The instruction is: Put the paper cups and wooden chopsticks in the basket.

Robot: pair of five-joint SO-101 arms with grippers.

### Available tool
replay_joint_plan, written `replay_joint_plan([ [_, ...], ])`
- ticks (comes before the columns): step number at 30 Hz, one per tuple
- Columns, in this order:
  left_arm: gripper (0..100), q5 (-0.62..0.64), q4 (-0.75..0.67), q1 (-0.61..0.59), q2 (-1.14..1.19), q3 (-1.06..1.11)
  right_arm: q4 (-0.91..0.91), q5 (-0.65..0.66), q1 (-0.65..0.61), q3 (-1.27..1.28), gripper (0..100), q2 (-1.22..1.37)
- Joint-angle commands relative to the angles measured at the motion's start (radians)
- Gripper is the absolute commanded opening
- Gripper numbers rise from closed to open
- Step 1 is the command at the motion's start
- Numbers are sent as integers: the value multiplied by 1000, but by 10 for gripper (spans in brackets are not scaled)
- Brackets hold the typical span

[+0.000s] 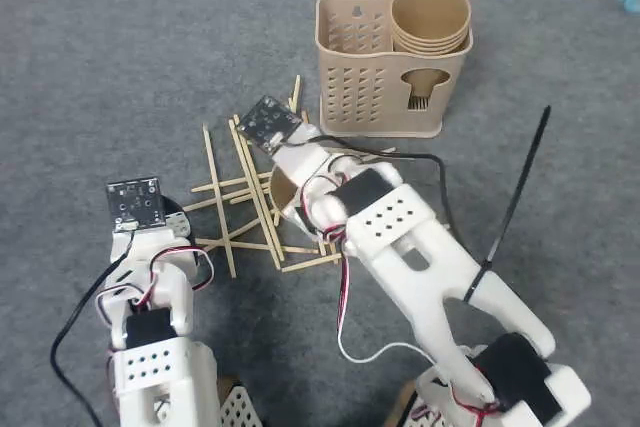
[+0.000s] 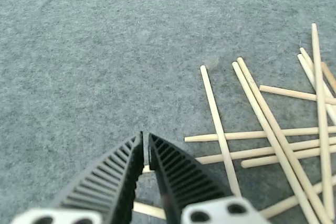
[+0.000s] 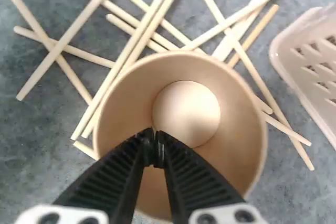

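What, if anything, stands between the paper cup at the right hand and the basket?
Nothing upright does. Between the paper cup and the basket only loose chopsticks lie flat on the mat. Stacked cups already occupy one basket compartment.

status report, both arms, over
Left tool shut beside chopsticks. Right tool shut over loose cup, chopsticks beneath it. Other cups stacked in basket.

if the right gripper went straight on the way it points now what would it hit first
The paper cup. The right gripper, jaws shut, points down into its open mouth, so it would probably meet the cup's inner floor first, though depth is hard to judge.
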Motion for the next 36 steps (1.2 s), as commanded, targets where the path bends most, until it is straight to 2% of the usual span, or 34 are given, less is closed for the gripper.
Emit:
replay_joint_plan([
  [1, 13, -12, -25, -2, -14, -4, 28, -8, -2, -146, 81, -64],
  [4, 13, -12, -23, -2, -14, -4, 137, -8, 18, -278, 127, -64],
  [8, 13, -12, -23, -2, -14, -4, 295, -2, 59, -470, 136, -64],
  [13, 13, -12, -23, -2, -14, -4, 386, -9, 205, -591, 138, -53],
  [16, 13, -12, -23, -2, -14, -4, 384, -9, 239, -534, 138, -51],
  [36, 13, -12, -23, -3, -14, -4, 128, -11, 183, -146, 139, -51],
])
